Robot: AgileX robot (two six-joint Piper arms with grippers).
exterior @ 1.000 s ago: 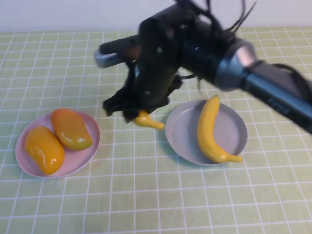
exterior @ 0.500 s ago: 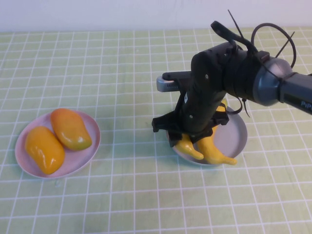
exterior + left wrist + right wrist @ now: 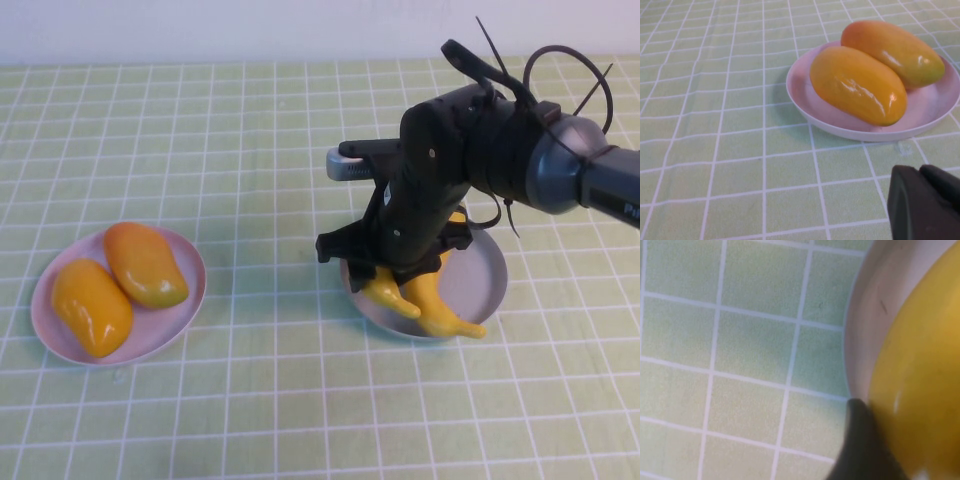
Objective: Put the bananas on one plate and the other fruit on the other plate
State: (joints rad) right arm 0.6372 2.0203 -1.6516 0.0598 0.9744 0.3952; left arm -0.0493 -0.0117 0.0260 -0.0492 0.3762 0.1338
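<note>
Yellow banana clamped in right gripper, left gripper parked

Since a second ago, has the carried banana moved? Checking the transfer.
Yes: the right gripper brought the banana rightward onto the grey-blue plate. Left gripper sits near the mangoes.

You see the right gripper, a second ago between the two plates, now low over the grey-blue plate. The banana in its jaws now lies beside the other banana, slightly farther back than half a second ago.
</note>
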